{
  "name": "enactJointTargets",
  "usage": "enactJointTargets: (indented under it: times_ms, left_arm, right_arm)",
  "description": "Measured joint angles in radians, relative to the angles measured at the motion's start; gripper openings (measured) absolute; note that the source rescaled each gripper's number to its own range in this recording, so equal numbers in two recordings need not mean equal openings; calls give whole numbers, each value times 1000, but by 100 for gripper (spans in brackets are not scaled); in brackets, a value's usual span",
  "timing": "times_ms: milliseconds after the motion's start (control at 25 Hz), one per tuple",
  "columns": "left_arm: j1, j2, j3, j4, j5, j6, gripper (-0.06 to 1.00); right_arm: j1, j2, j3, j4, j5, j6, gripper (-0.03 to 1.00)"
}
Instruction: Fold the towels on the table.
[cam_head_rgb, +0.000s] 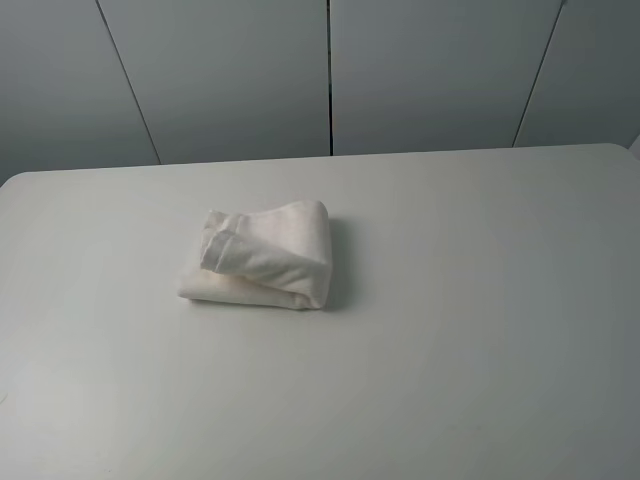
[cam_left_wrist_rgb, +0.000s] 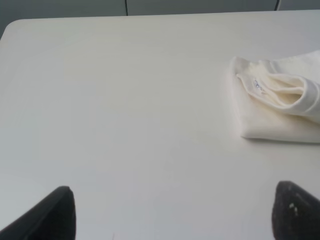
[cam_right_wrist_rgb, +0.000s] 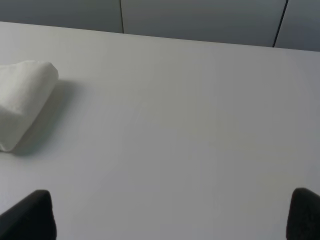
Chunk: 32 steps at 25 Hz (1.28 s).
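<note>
A: Where is the towel (cam_head_rgb: 262, 256)?

B: It sits on the table (cam_head_rgb: 480, 330), a bit left of the middle in the high view. It is folded into a small thick bundle. The top layer is rolled over and puffs up, and the band edge and a little label peek out on the left end.

A: What are the claws doing?

B: The left gripper (cam_left_wrist_rgb: 172, 212) is spread wide with nothing in it. The right gripper (cam_right_wrist_rgb: 172, 215) is wide and empty too. Both are well apart from the towel. Neither arm shows in the high view.

A: What could go wrong?

B: I think the puffy top roll could flop open, because nothing holds it down. If a claw pinches only the top layer, that layer could lift alone and the bundle could come undone. A push from the side could slide the whole thing.

A: Is anything in the way?

B: No. I see only the bare table and grey wall panels (cam_head_rgb: 230, 70) behind it. The label's words are too small to read, so I cannot say what it says
</note>
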Motion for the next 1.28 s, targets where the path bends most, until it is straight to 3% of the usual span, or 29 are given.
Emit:
enactJointTargets:
  times_ms: [1280]
  left_arm:
    - [0,0,0,0,0,6,100]
  right_arm:
    - [0,0,0,0,0,0,100]
